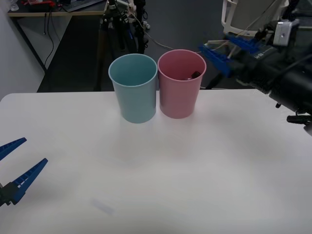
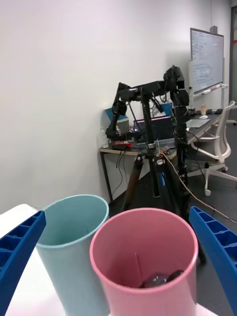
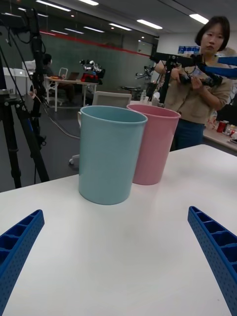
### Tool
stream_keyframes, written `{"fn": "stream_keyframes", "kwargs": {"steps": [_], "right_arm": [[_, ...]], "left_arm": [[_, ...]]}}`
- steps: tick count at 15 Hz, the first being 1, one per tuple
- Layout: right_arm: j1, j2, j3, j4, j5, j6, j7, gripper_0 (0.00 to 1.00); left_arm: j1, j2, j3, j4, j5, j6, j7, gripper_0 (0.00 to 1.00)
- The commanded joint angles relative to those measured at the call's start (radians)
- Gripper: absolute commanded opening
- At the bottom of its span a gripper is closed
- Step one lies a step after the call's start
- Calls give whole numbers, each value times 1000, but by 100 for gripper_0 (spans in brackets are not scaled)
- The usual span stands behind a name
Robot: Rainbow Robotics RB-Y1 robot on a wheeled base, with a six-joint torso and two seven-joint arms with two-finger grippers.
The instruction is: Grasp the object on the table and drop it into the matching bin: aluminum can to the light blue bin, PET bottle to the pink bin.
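Held well above the near left edge of the worktop [image 1: 73, 146], left pincer [image 1: 17, 163] spread wide, blue ribbed fingers [image 3: 19, 242] well apart, nothing between them, pointing toward the two bins. Farther in, at the middle back of the worktop, blue bin [image 1: 133, 87] upright, touching or almost touching the pink bin [image 1: 180, 90] just to its right, also upright. Lying inside the pink bin at the bottom, bottle [image 1: 192, 75], dark cap visible against the inner wall; seen from the right wrist as a dark shape low in the pink bin [image 2: 160, 280]. Hanging above and just right of the pink bin's rim, beyond the worktop's far edge, right pincer [image 1: 226, 51] gaping wide, fingers [image 2: 217, 244] apart on either side of the pink bin's mouth, gripping nothing.
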Motion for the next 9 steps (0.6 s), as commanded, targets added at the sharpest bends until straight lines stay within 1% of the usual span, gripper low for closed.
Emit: {"fn": "stream_keyframes", "kwargs": {"steps": [1, 3, 6, 8, 9], "right_arm": [[122, -22, -76, -20, 49, -86, 6, 100], [231, -16, -159, -21, 118, -169, 6, 100], [362, -14, -242, -24, 158, -261, 13, 100], [441, 6, -299, -23, 197, -308, 26, 100], [494, 26, -337, -23, 234, -336, 27, 100]], "left_arm": [[0, 0, 0, 0, 0, 0, 0, 100], [0, 0, 0, 0, 0, 0, 0, 100], [0, 0, 0, 0, 0, 0, 0, 100], [0, 0, 0, 0, 0, 0, 0, 100], [0, 0, 0, 0, 0, 0, 0, 100]]}}
